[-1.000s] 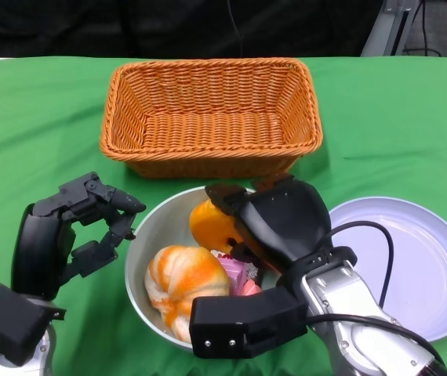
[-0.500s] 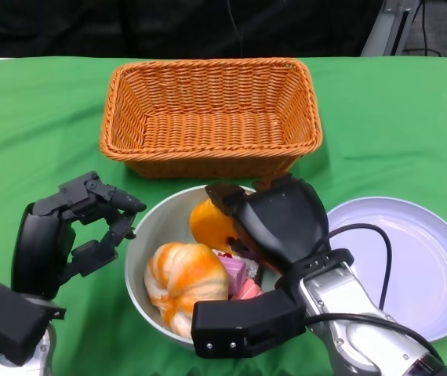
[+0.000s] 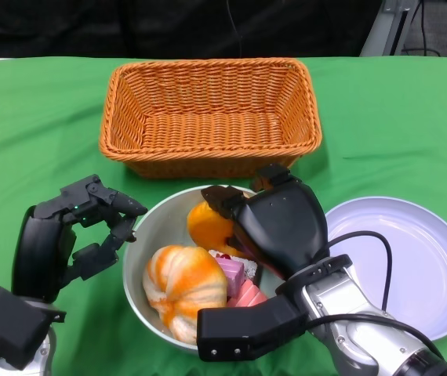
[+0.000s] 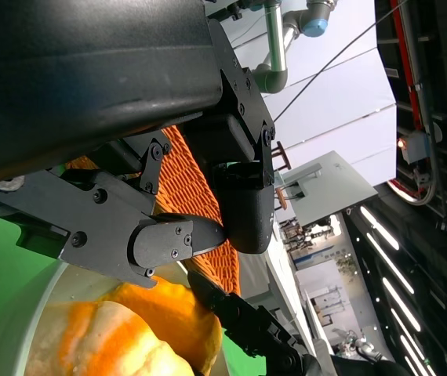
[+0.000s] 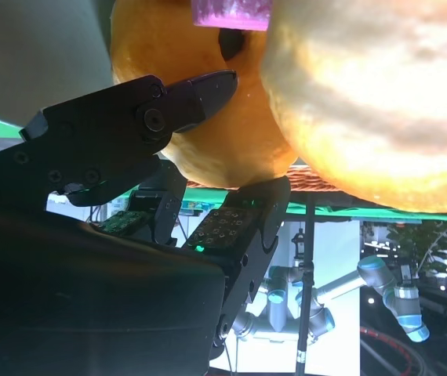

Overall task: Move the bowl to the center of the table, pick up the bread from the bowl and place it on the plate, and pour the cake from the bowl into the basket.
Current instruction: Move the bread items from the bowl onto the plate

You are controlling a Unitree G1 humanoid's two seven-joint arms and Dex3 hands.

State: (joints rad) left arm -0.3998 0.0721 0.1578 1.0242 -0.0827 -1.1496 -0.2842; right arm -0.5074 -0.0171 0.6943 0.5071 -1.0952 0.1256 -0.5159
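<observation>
One step looks finished: the bowl (image 3: 149, 235) is sitting mid-bench. The right hand (image 3: 243, 215) is closing around the bread (image 3: 208, 225); the left hand (image 3: 90, 223) is hovering shut. The plate (image 3: 412, 266) and basket (image 3: 212, 117) are lying unfilled.

Right hand (image 5: 231, 141) fills the lower left of the frame — black fingers (image 5: 168, 106) reach to the right and close around an orange bread roll (image 5: 216, 133) at upper centre. One finger lies above the roll, another presses below it. A larger pale-orange bread (image 5: 372, 102) fills the upper right, touching the roll. Pink cake (image 5: 231, 12) at top edge. Blurred lab equipment (image 5: 388, 290) in the lower right.
</observation>
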